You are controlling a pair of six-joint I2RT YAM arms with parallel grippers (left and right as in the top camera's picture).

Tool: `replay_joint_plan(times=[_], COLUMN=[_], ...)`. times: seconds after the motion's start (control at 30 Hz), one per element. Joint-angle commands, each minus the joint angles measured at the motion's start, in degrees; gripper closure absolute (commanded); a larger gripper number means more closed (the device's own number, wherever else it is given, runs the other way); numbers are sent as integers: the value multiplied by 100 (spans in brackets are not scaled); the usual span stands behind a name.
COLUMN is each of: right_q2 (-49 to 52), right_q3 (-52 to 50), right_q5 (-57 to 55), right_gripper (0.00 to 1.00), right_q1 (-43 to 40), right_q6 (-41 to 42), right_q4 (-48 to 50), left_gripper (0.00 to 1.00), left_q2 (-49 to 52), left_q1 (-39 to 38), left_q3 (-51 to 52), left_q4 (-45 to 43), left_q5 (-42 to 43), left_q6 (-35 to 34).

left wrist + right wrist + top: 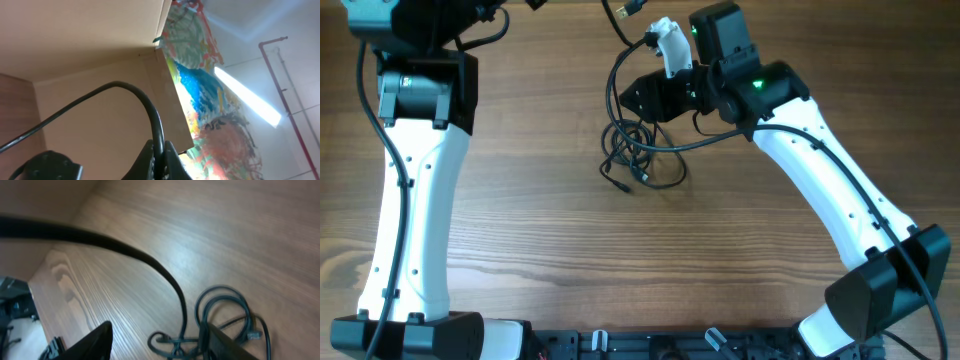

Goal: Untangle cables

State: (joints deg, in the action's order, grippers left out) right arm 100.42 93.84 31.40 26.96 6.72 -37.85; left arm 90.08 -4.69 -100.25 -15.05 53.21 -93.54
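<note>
The cables lie as a small knotted black bundle on the wooden table, mid-top. One strand rises from the bundle to a plug end at the top edge. My right gripper hovers well above the bundle. In the right wrist view it is open, its fingers on either side of the loops, with the raised strand running off to the upper left. My left gripper points roughly level, shut on a black cable. It is out of the overhead view past the top edge.
The white left arm runs down the left side and the white right arm crosses the right side. A small plug lies at the bundle's edge. The left wrist view shows a cardboard panel and a colourful mural.
</note>
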Motion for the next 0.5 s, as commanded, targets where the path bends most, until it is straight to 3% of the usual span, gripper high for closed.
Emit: replay_joint_plan(times=[0.0, 0.17, 0.47], right_q2=[-485, -1163, -1224], right_q3=[44, 44, 42], right_q5=[264, -199, -201], right_gripper=[42, 38, 38], right_q1=[-22, -31, 4], right_q6=[-586, -839, -800], right_q4=[114, 138, 730], left_gripper=[96, 96, 96], left_q2=[-94, -83, -83], left_q1=[81, 79, 31], left_q3=[-63, -63, -63], left_q4=[146, 1606, 2590], left_q5=[-13, -284, -297], left_q6=[675, 1088, 1062])
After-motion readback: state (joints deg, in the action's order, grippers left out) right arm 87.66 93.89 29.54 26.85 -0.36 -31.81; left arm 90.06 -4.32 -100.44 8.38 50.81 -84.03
